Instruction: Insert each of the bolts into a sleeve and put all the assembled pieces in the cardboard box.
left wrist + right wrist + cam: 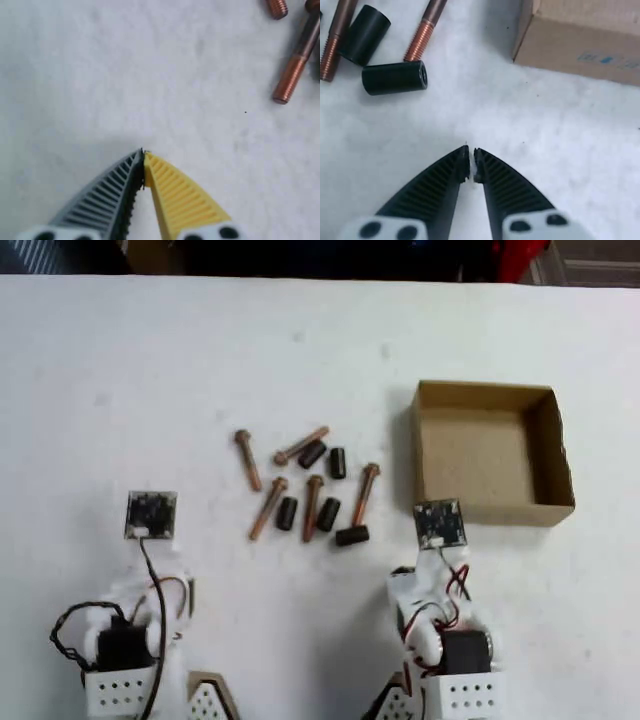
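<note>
Several copper bolts (268, 506) and several black sleeves (328, 514) lie loose in a cluster at the table's middle, none joined. The open cardboard box (540, 508) stands to their right and holds nothing. My left gripper (144, 153) is shut, its grey and yellow fingers meeting over bare table, with a bolt's threaded end (290, 80) off to one side. My right gripper (470, 154) is shut on nothing, hovering just short of a lying sleeve (395, 77), a bolt (422, 35) and the box's near corner (530, 35).
Both arms sit at the table's near edge, the left arm (150, 516) left of the cluster and the right arm (439, 523) just in front of the box. The white table (200, 350) stretches bare behind and to the left.
</note>
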